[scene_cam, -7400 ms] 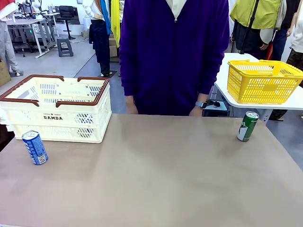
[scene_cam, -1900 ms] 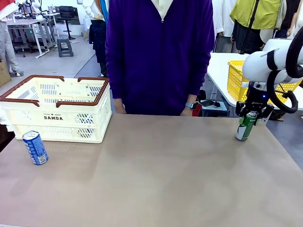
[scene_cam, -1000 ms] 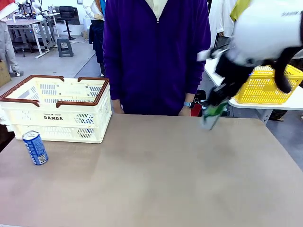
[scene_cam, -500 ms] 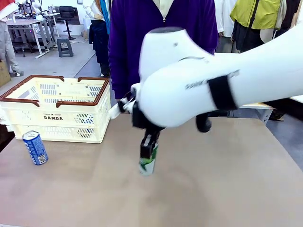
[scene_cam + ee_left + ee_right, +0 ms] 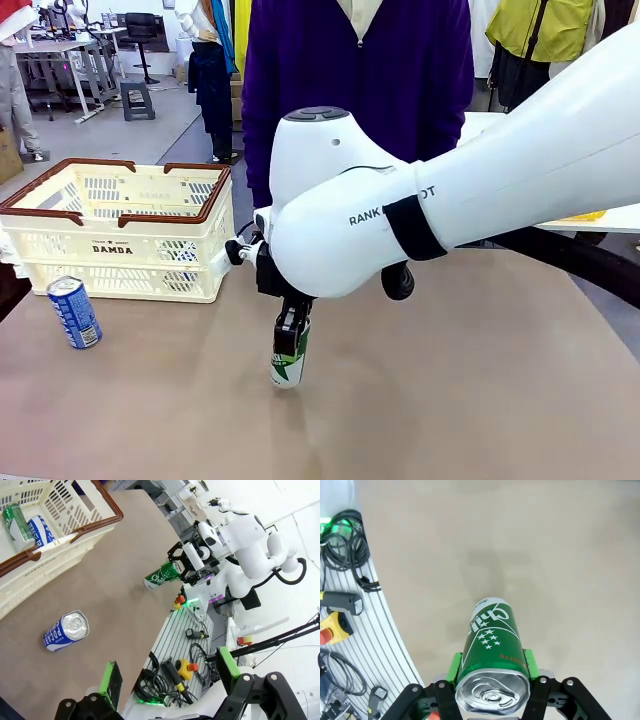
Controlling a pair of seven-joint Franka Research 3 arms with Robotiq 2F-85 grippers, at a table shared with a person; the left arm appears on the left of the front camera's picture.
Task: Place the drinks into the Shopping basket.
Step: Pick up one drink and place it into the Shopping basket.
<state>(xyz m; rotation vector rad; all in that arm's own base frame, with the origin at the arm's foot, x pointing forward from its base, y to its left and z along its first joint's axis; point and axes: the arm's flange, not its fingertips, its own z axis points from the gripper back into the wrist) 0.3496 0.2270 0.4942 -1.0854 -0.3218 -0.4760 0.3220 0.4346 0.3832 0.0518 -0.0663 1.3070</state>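
My right gripper (image 5: 291,338) hangs over the table's middle, shut on a green drink can (image 5: 287,367) with white markings. In the right wrist view, the can (image 5: 492,640) sits between the green pads (image 5: 454,667), just above the tabletop. The blue can (image 5: 75,312) stands on the table in front of the cream Shopping basket (image 5: 208,198) at the left. My left gripper (image 5: 167,675) is open, high up and off to the side of that blue can (image 5: 66,631). Inside the basket (image 5: 55,565) lie a green can (image 5: 12,520) and another blue can (image 5: 40,530).
A person in a purple top (image 5: 360,70) stands at the far edge behind my right arm (image 5: 480,190). Cables and a control box (image 5: 342,605) lie along the robot-side edge of the table. Bare tabletop (image 5: 480,390) stretches to the right.
Within a few seconds my right arm has swung from the far right across the table with the green can, and since half a second ago the can has moved slightly left and lower.
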